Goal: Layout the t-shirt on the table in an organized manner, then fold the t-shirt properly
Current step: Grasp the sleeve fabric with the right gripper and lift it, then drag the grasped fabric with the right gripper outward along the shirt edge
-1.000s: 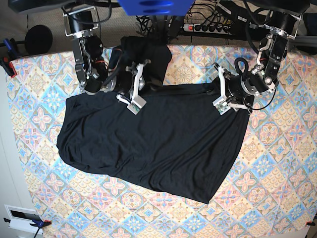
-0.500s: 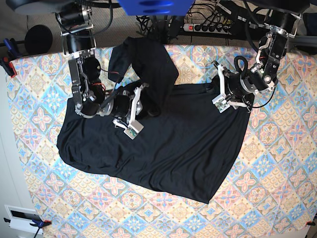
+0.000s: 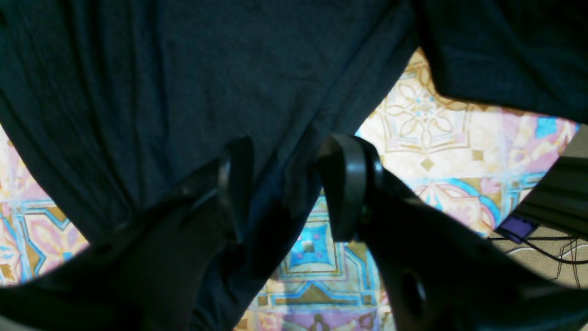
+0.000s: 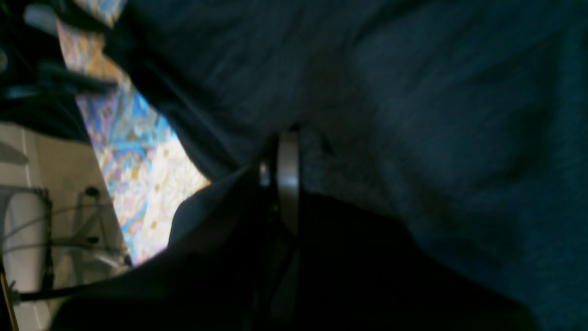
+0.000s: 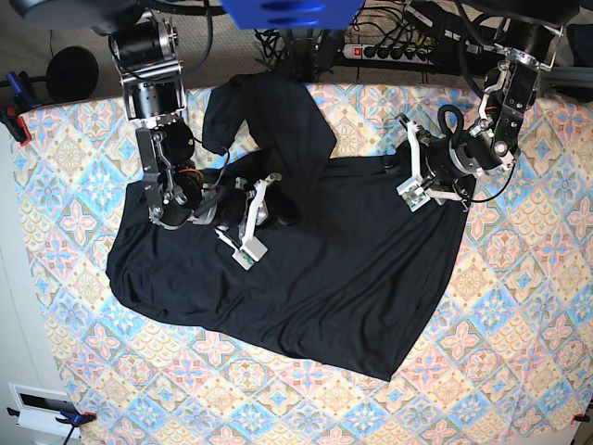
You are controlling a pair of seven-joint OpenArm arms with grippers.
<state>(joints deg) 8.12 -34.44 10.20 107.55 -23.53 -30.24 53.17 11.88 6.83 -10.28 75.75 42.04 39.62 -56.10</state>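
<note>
The soft, thin black t-shirt (image 5: 306, 269) lies rumpled on the pastel diamond-tiled table (image 5: 519, 306); the right gripper (image 4: 285, 170) pinches its fabric, while the left gripper (image 3: 285, 184) stands half-open astride its hem.

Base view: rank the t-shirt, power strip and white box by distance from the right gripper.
1. t-shirt: pinched in the right gripper.
2. power strip: top edge, right of centre.
3. white box: bottom-left corner.
</note>
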